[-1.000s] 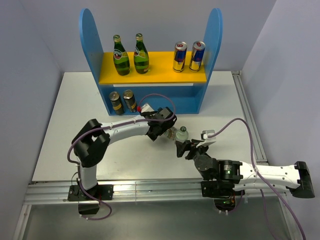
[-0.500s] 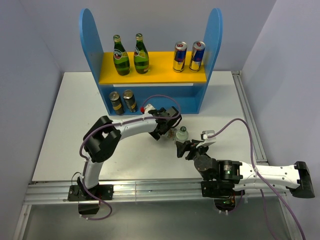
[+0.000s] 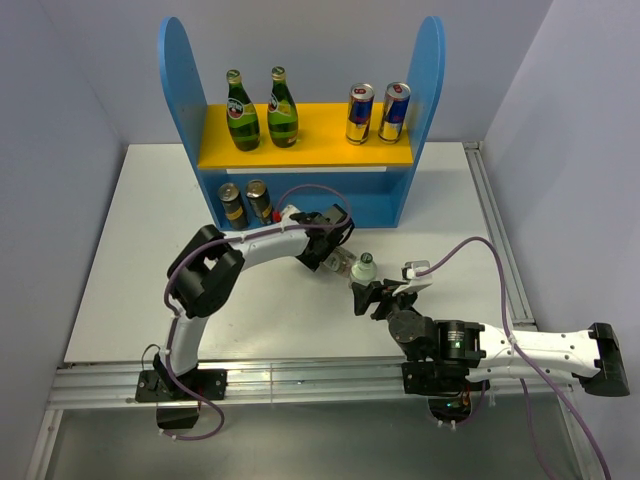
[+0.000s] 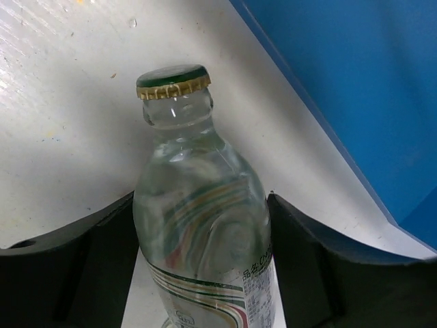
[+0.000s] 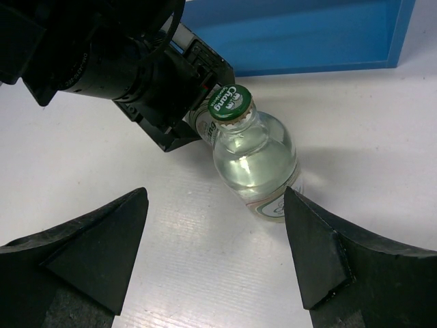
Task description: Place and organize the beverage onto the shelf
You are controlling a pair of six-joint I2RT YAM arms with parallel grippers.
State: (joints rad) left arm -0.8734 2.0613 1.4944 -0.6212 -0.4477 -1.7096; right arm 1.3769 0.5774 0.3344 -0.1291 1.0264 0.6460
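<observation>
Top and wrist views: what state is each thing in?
Left gripper: closing on a clear bottle.
Clear bottle being gripped: capped, between the fingers.
Right gripper: open, empty.
Free clear bottle: capped, upright on the table.
Green glass bottles: upright on the yellow board.
Blue-and-silver cans: upright on the yellow board.
Dark cans: upright on the shelf base.

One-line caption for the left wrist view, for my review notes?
Clear green-capped bottle being gripped by the left end effector, blue shelf close behind.
</observation>
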